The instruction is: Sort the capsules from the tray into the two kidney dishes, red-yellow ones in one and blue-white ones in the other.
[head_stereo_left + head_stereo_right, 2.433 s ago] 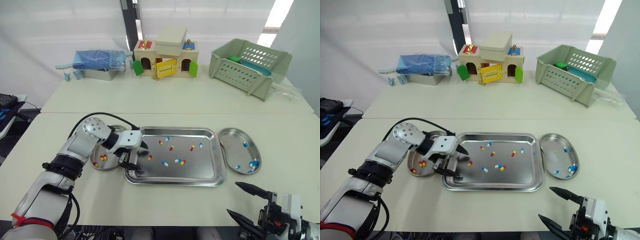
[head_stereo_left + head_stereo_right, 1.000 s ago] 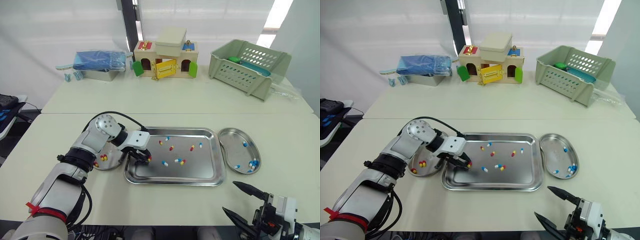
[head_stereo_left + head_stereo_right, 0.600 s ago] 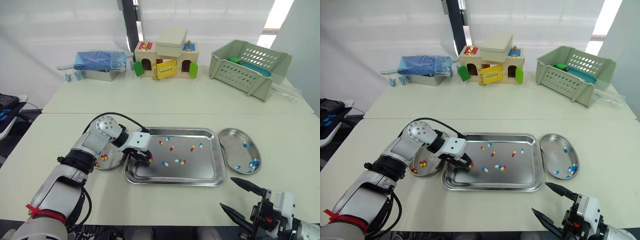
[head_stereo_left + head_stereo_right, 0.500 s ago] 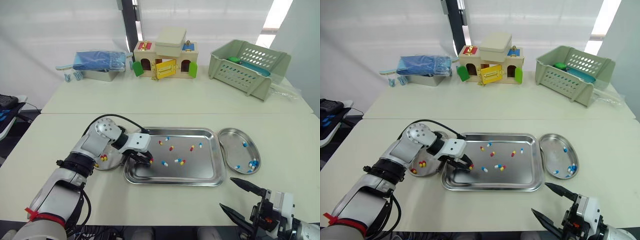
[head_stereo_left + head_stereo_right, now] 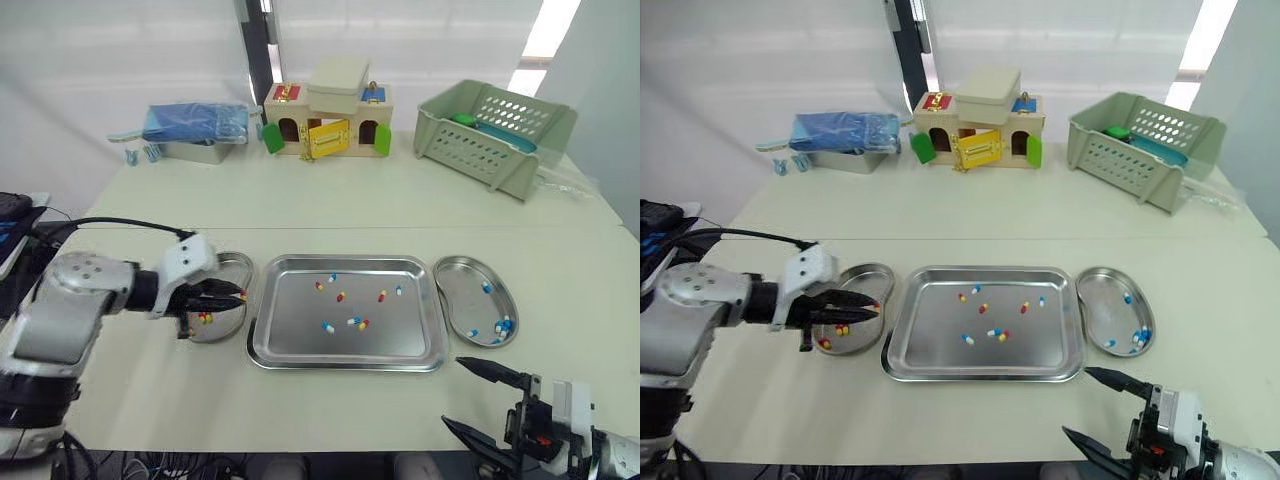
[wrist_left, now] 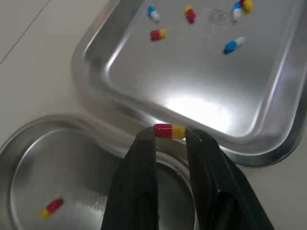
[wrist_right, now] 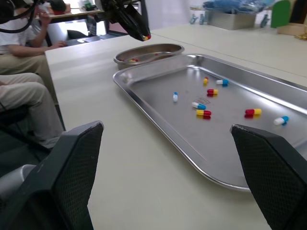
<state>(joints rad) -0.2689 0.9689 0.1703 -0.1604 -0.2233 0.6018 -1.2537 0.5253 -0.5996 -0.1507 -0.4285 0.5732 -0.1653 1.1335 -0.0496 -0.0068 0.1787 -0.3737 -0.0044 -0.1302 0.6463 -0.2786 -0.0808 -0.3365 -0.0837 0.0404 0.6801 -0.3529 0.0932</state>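
Observation:
My left gripper (image 5: 238, 296) hangs over the right edge of the left kidney dish (image 5: 235, 268), shut on a red-yellow capsule (image 6: 169, 131) pinched between its tips. The dish holds a few red-yellow capsules (image 5: 205, 318). To its right, the steel tray (image 5: 290, 335) carries several loose capsules, among them a red-yellow one (image 5: 341, 296) and a blue-white one (image 5: 328, 327). The right kidney dish (image 5: 462, 285) holds several blue-white capsules (image 5: 503, 325). My right gripper (image 5: 452, 392) stands open near the table's front edge, below the tray's right corner, with nothing between its fingers.
At the back of the far table stand a metal box with blue contents (image 5: 195, 130), a wooden toy house (image 5: 328, 120) and a green basket (image 5: 495, 135). A seated person (image 7: 19, 72) appears beyond the table's left side in the right wrist view.
My left gripper has drawn back from the tray's left part to the left kidney dish, carrying the red-yellow capsule. The right gripper has stayed put.

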